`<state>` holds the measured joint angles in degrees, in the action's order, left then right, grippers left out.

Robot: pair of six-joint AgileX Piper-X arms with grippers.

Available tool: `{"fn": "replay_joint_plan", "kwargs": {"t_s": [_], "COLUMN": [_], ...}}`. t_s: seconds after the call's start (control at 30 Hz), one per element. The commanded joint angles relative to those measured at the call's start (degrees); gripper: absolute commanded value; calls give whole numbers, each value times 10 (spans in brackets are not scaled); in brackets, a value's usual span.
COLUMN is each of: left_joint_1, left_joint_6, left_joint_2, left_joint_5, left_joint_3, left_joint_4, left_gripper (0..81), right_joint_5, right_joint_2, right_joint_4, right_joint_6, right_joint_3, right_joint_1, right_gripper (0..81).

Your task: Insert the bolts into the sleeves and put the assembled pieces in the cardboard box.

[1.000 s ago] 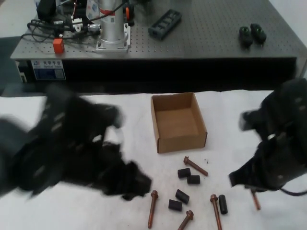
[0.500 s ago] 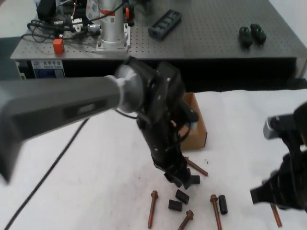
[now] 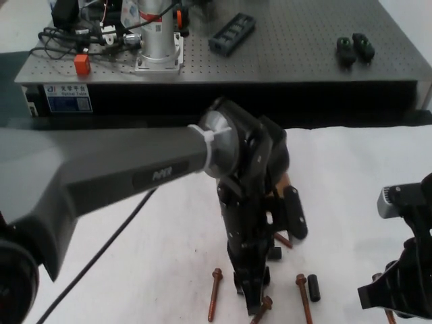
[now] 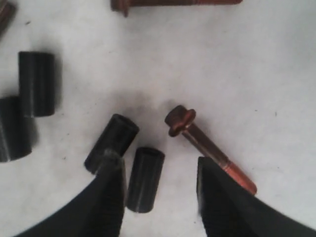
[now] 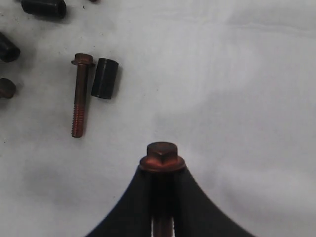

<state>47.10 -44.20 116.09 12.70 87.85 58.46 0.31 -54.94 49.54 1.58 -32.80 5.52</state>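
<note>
My left gripper (image 4: pixel 158 167) is open just above the white cloth, its fingers straddling a black sleeve (image 4: pixel 144 178). A second sleeve (image 4: pixel 111 143) lies touching one finger, and a copper bolt (image 4: pixel 207 148) lies beside the other. In the high view the left arm reaches from the left across the cardboard box (image 3: pixel 286 181) and hides most of it, with the left gripper (image 3: pixel 251 297) down among the loose parts. My right gripper (image 5: pixel 162 173) is shut on a copper bolt (image 5: pixel 162 157), head outward, near the front right of the cloth (image 3: pixel 388 312).
Two more sleeves (image 4: pixel 35 84) and another bolt (image 4: pixel 173 4) lie near the left gripper. A bolt (image 5: pixel 80 96) and a sleeve (image 5: pixel 104 78) lie side by side ahead of the right gripper. Loose bolts (image 3: pixel 214 293) (image 3: pixel 303 297) rest near the front edge. A metal bench (image 3: pixel 304 47) stands behind.
The left arm swung in from the far left, over the box, and came down on the sleeves. The right arm drew back toward the front right corner with its bolt.
</note>
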Motion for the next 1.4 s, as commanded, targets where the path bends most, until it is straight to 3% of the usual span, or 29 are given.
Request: {"fn": "replay_joint_plan", "kwargs": {"t_s": [0.0,0.57,0.67,0.77,0.97,1.13,1.23,1.37], "left_joint_1": [9,8,8,8,8,4,-18,-48], "left_joint_6": [-30,-54,-56,-56,-55,111,203,360], "left_joint_2": [0,0,0,0,0,-26,-79,-199], "left_joint_5": [-13,-65,-81,-80,-81,-155,-90,10], "left_joint_3": [-3,-67,-67,-67,-67,-64,-86,-189], "left_joint_4": [-9,-86,-88,-82,-83,-82,-97,-232], "left_gripper": [336,335,249,98,66,6,6,6], "right_joint_5": [-10,-10,-10,-10,-10,-39,-84,-180], "right_joint_2": [5,5,5,5,5,19,50,99], "right_joint_4": [-7,-11,-11,-11,-14,-51,-82,-181], "right_joint_6": [-12,-12,-12,-12,-16,-12,10,69], "right_joint_3": [0,0,0,0,0,0,0,3], "right_joint_1": [-4,-4,-4,-4,-4,-4,-4,0], "right_gripper": [2,2,2,2,2,2,2,2]}}
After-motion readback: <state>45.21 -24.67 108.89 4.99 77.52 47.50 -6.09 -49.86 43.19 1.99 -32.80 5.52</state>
